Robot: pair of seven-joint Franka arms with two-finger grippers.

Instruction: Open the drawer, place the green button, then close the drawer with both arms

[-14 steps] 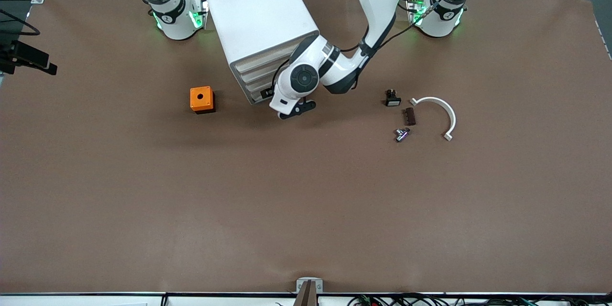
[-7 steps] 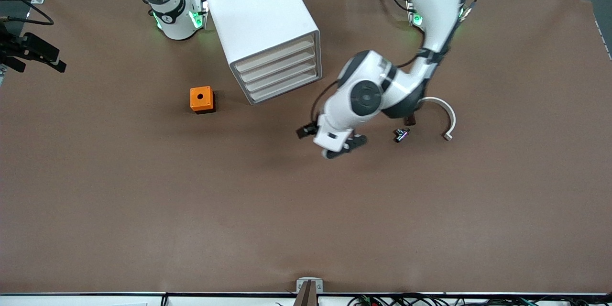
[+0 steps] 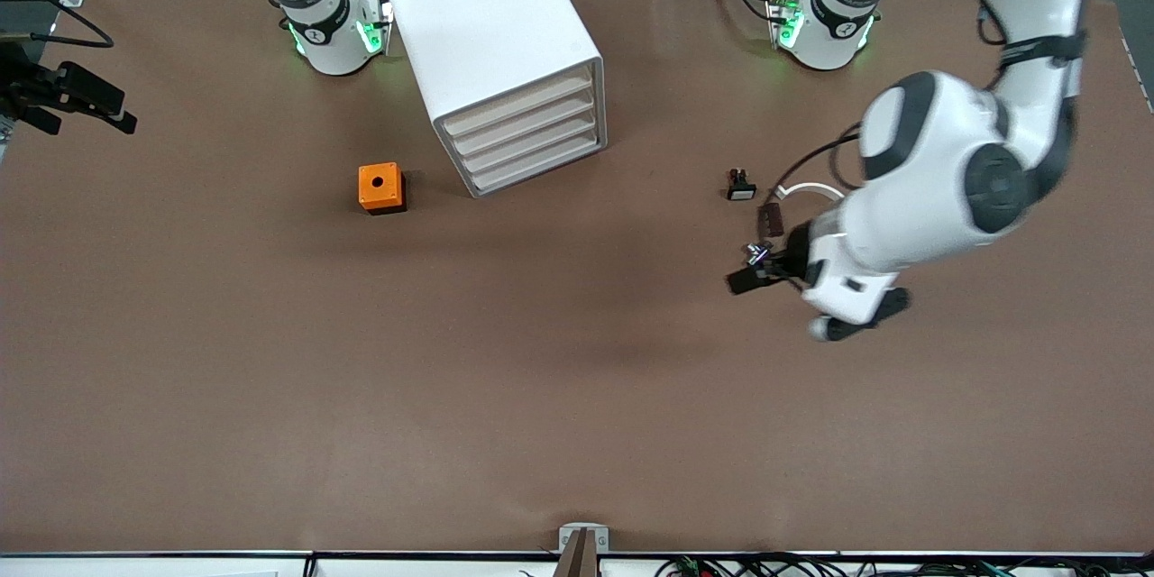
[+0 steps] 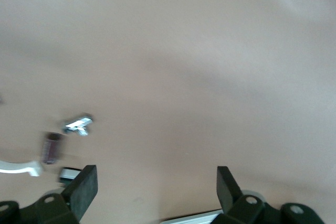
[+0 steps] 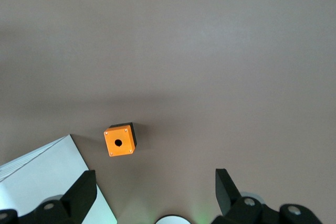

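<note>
The white cabinet point(image 3: 491, 27) stands near the right arm's base with all four drawers shut; the lowest drawer point(image 3: 539, 167) is flush. A tiny shiny, dark button point(image 3: 757, 252) lies on the table toward the left arm's end, and it also shows in the left wrist view point(image 4: 79, 124); its cap colour does not show. My left gripper point(image 3: 856, 317) hangs open and empty over bare table beside that button point(image 4: 155, 192). My right gripper point(image 5: 154, 192) is open and empty, high over the table by its base.
An orange box with a hole point(image 3: 381, 187) point(image 5: 120, 140) sits beside the cabinet. A black white-faced button point(image 3: 740, 187), a brown part point(image 3: 769, 218) and a white arc point(image 3: 807, 189) lie by the tiny button. The cabinet top point(image 5: 42, 179) shows below the right gripper.
My left arm has swung away from the lowest drawer's front to over the small parts at its own end. The drawers stay shut. The right arm has hardly moved.
</note>
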